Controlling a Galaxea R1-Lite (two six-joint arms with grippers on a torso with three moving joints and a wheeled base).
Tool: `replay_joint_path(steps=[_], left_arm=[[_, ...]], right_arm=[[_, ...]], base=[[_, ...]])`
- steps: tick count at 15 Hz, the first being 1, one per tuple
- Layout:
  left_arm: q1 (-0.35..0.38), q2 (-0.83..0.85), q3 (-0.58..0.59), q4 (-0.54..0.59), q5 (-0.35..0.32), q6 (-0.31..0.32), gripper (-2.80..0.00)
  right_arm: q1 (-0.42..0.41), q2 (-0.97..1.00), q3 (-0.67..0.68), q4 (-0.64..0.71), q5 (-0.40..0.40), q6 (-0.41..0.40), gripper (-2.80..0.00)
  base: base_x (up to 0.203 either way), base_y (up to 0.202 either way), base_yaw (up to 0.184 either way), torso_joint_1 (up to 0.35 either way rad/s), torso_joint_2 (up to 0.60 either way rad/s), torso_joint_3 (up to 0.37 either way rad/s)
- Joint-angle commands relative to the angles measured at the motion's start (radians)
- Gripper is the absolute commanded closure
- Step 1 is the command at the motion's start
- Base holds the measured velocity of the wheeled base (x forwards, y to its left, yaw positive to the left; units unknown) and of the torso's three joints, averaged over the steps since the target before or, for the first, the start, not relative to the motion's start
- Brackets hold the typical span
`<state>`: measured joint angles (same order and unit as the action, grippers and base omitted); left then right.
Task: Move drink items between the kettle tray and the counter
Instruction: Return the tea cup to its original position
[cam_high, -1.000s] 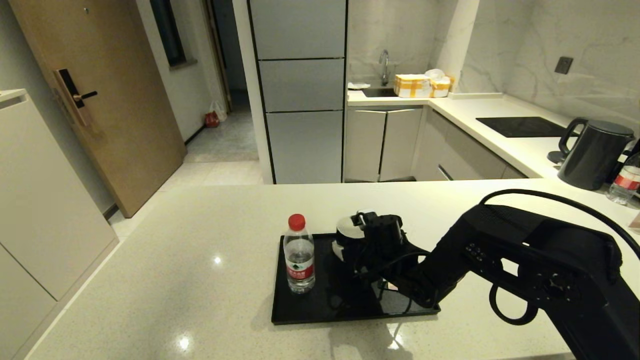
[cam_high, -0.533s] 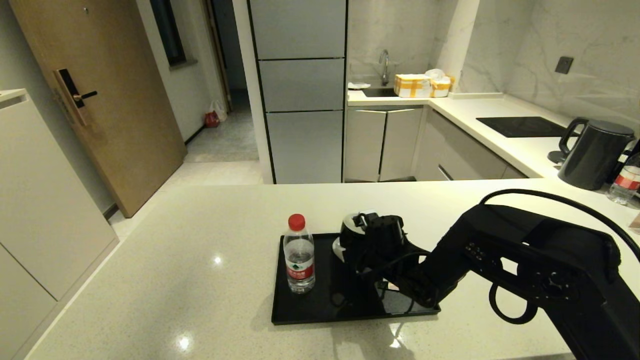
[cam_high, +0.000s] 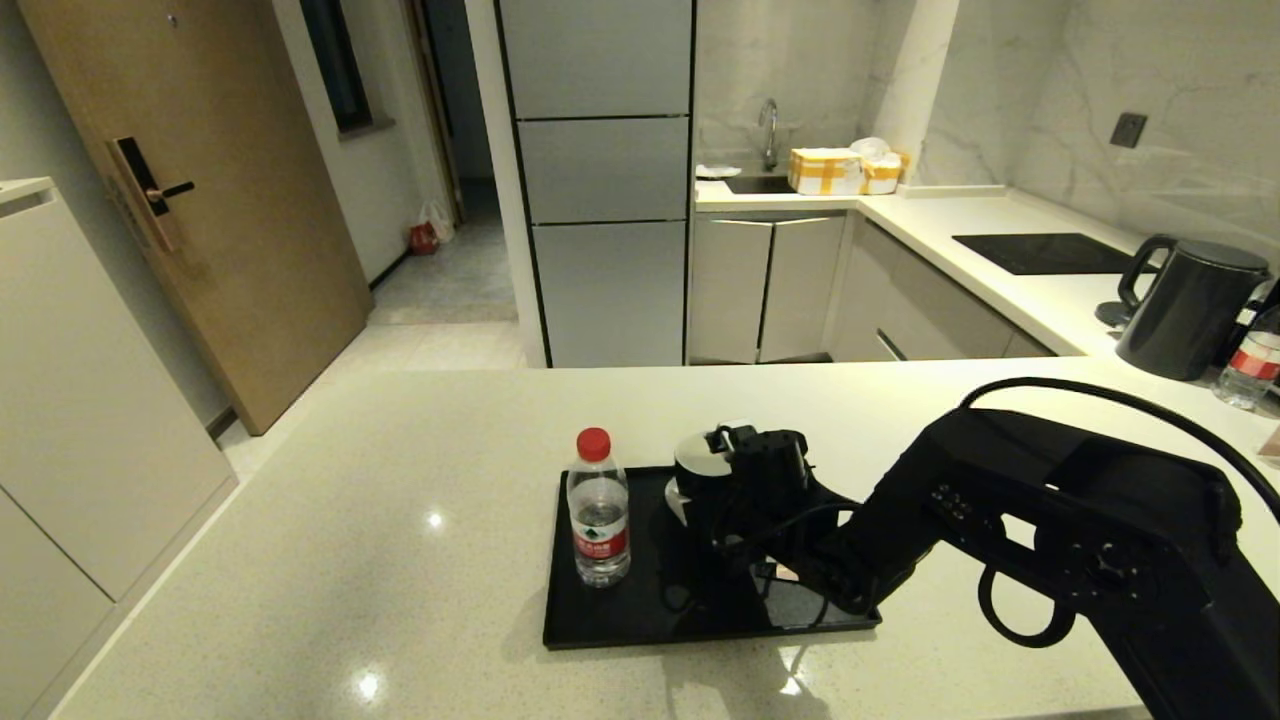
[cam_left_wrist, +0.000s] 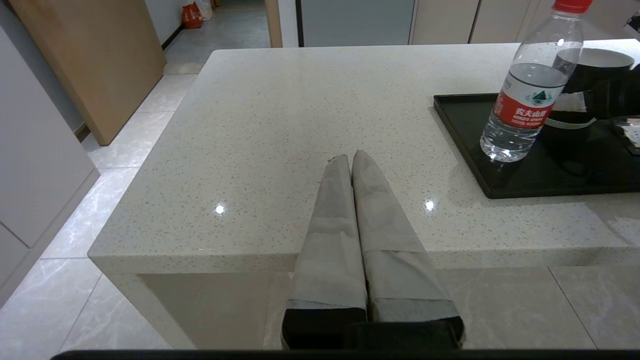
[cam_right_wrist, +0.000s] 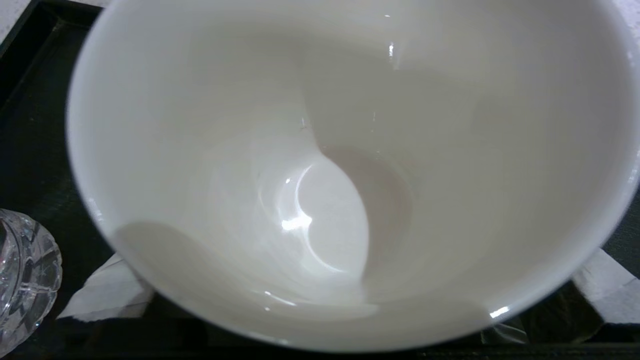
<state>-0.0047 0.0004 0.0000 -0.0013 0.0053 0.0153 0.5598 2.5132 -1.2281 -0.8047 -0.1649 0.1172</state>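
Note:
The black cup (cam_high: 697, 462) with a white inside stands upright on the back part of the black kettle tray (cam_high: 620, 625). My right gripper (cam_high: 745, 468) is low at its side. In the right wrist view the cup's white bowl (cam_right_wrist: 320, 175) fills the picture. The taped fingertips (cam_right_wrist: 107, 295) stand wide apart outside its wall, one on each side, open. A small tea sachet (cam_left_wrist: 631, 131) lies flat on the tray beside the cup. My left gripper (cam_left_wrist: 351, 159) hangs shut before the counter's near edge.
A water bottle (cam_high: 598, 520) with a red cap stands on the tray's left part, close to the cup. The cream counter (cam_high: 400, 520) stretches left of the tray. A black kettle (cam_high: 1190, 305), a second bottle (cam_high: 1250, 365) and the hob panel (cam_high: 1045, 252) are far right.
The cup rocked slightly between the fingers of my right gripper and now stands level on the tray. The right arm has hardly moved. The bottle stayed put.

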Motion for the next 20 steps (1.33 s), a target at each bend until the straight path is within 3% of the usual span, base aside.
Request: replay_joint_path(steps=[1,20], left_arm=[[0.000,-0.002,0.002,0.000,0.001,0.000,0.00],[0.000,-0.002,0.002,0.000,0.001,-0.002,0.00]], right_arm=[[0.000,-0.002,0.001,-0.005,-0.001,0.001,-2.80],[0.000,-0.050,0.105,-0.037,-0.001,0.009,-2.80]], base=[[0.000,0.000,0.000,0.000,0.00,0.000],[0.000,0.000,0.000,0.000,0.00,0.000]])
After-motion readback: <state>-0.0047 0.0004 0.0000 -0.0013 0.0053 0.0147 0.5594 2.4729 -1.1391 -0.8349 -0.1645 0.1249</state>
